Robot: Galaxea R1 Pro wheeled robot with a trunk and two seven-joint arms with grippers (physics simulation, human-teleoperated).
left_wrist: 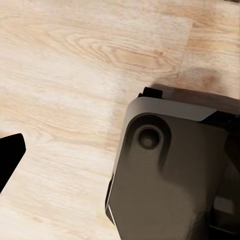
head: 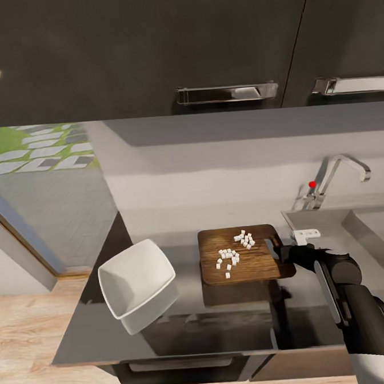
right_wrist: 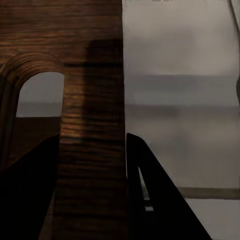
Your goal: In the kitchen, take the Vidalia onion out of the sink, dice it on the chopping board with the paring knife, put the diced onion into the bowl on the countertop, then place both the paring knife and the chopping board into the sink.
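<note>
The chopping board is held up above the dark countertop, between the white bowl and the steel sink, carrying a scatter of diced onion — tiny white cubes spread over its middle and far half. The right gripper is reaching in at the board's sink-side edge, by the handle slot. In the right wrist view the two dark fingers are straddling the strip of wood beside the slot, one on each side and pressed close against it — they are grasping the board's handle end. The bowl is sitting tilted near the countertop's left front corner, apart from the board. The left gripper's fingers cannot be judged; its wrist camera is looking down at the pale wood floor and a grey part of the robot.
</note>
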